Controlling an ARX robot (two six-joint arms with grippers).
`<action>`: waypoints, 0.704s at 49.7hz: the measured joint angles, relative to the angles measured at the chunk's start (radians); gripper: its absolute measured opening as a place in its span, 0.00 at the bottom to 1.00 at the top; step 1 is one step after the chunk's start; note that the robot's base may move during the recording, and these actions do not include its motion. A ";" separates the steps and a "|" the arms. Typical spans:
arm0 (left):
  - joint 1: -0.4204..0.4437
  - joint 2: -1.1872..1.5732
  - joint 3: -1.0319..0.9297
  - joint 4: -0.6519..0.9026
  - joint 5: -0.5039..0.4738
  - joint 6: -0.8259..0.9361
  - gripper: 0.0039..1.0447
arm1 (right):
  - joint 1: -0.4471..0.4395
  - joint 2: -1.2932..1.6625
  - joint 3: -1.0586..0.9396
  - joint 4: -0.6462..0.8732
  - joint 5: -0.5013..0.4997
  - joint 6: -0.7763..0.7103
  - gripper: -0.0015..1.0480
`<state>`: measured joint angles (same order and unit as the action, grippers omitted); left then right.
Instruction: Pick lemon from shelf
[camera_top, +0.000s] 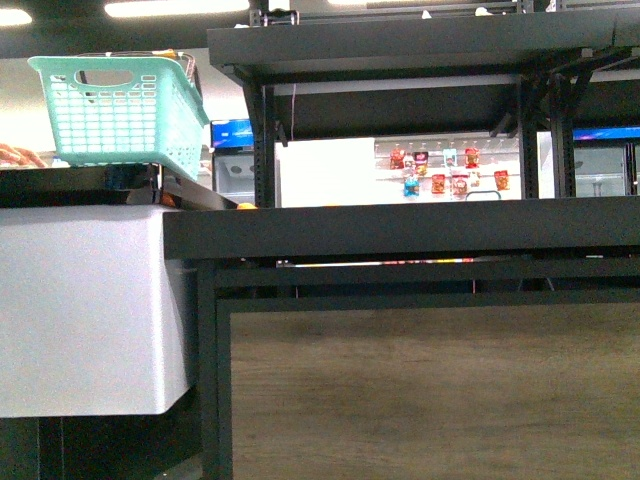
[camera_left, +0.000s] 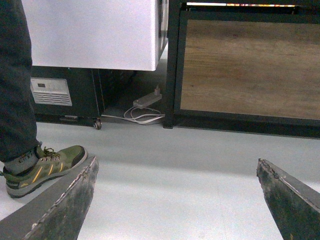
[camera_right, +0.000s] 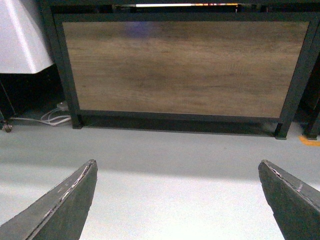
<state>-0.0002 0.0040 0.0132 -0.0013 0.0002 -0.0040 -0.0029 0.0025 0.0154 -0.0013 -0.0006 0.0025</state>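
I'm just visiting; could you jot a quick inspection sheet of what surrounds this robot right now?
Surface: shelf deck seen edge-on, top hidden.
Job's things: lemon not identifiable; a small orange-yellow sliver shows at the deck's left end.
Clutter: teal basket above the white cabinet.
Grippers: left gripper and right gripper open, empty, over floor.
Cables: white cable and power strip on the floor by the cabinet.
Surroundings: person's shoe near left gripper; snack packets behind the shelf.
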 joint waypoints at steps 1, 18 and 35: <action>0.000 0.000 0.000 0.000 0.000 0.000 0.93 | 0.000 0.000 0.000 0.000 0.000 0.000 0.93; 0.000 0.000 0.000 0.000 0.000 0.000 0.93 | 0.000 0.000 0.000 0.000 0.000 0.000 0.93; 0.000 0.000 0.000 0.000 0.000 0.000 0.93 | 0.000 0.000 0.000 0.000 0.000 0.000 0.93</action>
<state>-0.0002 0.0036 0.0132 -0.0013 -0.0002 -0.0040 -0.0029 0.0025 0.0154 -0.0013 -0.0006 0.0025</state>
